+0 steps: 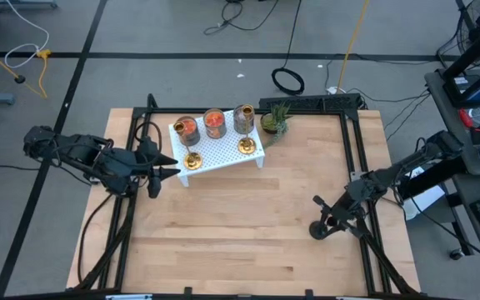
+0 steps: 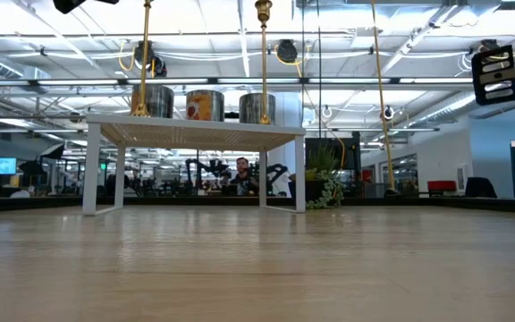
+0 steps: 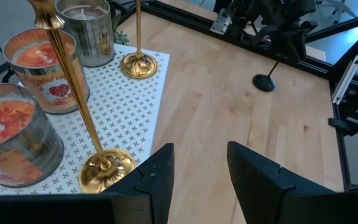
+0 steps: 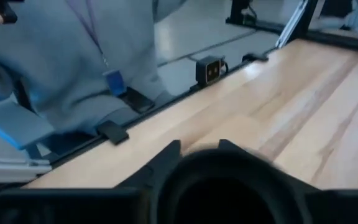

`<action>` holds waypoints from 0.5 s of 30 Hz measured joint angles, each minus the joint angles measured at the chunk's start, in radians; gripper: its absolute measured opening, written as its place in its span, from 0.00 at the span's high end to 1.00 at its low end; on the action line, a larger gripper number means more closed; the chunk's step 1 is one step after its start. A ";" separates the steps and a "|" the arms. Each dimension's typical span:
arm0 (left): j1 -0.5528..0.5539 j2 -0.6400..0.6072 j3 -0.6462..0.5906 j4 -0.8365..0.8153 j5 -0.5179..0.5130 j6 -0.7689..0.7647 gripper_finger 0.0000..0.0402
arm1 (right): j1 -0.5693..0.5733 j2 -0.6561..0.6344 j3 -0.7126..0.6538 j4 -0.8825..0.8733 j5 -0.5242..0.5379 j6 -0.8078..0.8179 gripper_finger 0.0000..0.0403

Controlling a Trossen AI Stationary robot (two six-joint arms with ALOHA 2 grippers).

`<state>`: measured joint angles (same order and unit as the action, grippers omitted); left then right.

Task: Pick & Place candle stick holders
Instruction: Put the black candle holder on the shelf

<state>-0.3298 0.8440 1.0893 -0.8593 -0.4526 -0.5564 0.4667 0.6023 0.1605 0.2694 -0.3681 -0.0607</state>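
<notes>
Two holders stood on the rack (image 1: pixel 223 152), at 12 o'clock from table centre. The third, the black holder (image 1: pixel 318 230), was at 4 o'clock near the table edge.

Left gripper (image 1: pixel 172 167): at the rack's 9 o'clock corner, level with the brass stems, fingers (image 3: pixel 157 177) parted about halfway, nothing between them. Near brass holder (image 1: pixel 192 160) was just beside it; the far brass holder (image 1: pixel 247 147) sat toward the rack's 3 o'clock end.

Right gripper (image 1: pixel 330 218): seemed closed on the black holder's stem, with the base low at the table. The right wrist view showed only a dark round mass at the fingers, so this grip is a judgement.

Risks:
- Brass stems are tall and thin on small bases. A finger brushing one off-centre would likely tip it.
- A falling brass holder could hit the cups behind it, which stood close together.
- The near brass base sat close to the rack edge, so a sideways nudge might push it off.
- The black holder, if gripped high on its stem, may swing or slip.

Contents:
- Left cup (image 1: pixel 187 127): orange wax.
- Middle cup (image 1: pixel 215 122): orange wax.
- Right cup (image 1: pixel 243 117): greyish, pale wax, wick visible.
- Plant (image 1: pixel 275 121): at the rack's 2 o'clock, off the rack.
</notes>
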 joint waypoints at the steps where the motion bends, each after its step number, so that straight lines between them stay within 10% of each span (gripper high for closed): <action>1: 0.000 0.000 0.000 0.000 0.000 0.000 0.62 | 0.000 -0.001 -0.005 0.017 0.000 0.000 0.78; 15: 0.000 0.000 0.000 -0.003 -0.001 -0.023 0.62 | -0.003 0.002 -0.014 0.260 0.213 0.009 0.82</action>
<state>-0.3298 0.8440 1.0893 -0.8619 -0.4534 -0.5789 0.4641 0.6048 0.1463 0.5292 -0.1551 -0.0515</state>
